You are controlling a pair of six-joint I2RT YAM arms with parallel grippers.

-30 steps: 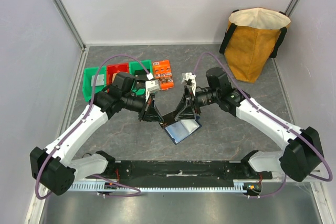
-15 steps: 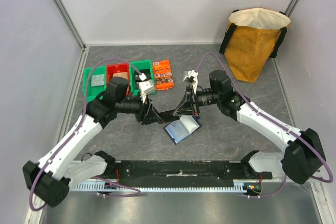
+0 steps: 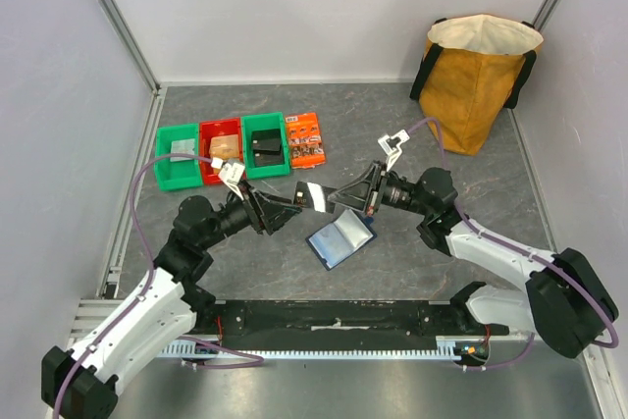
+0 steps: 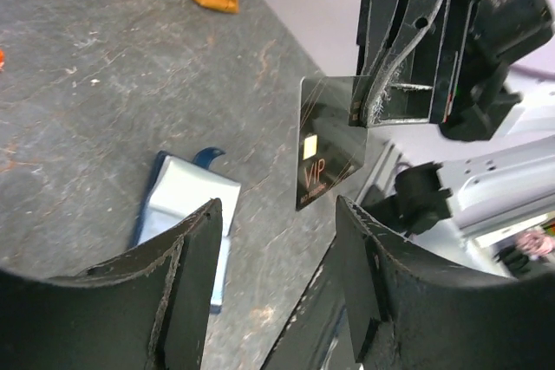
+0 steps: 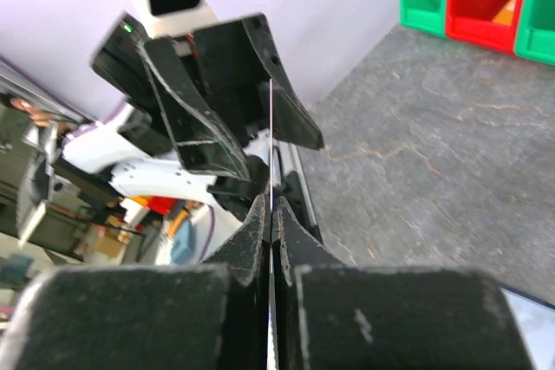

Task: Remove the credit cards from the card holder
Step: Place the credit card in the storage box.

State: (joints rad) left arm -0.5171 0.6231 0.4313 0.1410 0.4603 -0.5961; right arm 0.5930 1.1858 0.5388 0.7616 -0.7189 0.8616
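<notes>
1. And there was the credit card (image 4: pixel 329 158), a dark one marked VIP with a small chip. It was up in the air, clear of the card holder (image 3: pixel 340 239) and pinched by one short edge.
2. The right gripper (image 5: pixel 270 205) had it, jaws squeezed fully together on the thin plastic, which its own camera showed edge-on.
3. The left gripper (image 4: pixel 277 210) faced it from just beside the card's free end. Its fingers stood well apart with nothing between them and were not touching the card.
4. The card holder lay open and flat on the table (image 3: pixel 392 125), below and between the two grippers, pale blue sleeves up. Whether more cards sat in those sleeves could not be told.
5. My read was that this card was out and now needed passing to the left gripper.
   - Keep the grip firm, because a thin card held by its edge can pivot or slip.
   - Hold it steady in the air, so the left gripper can take its free end.
   - Open only once the left gripper has hold of the card.
6. The left gripper looked set to close on the card's free end.
7. Farther out, the bins (image 3: pixel 221 149) and the bag (image 3: pixel 478 80) were well clear of the action.
</notes>
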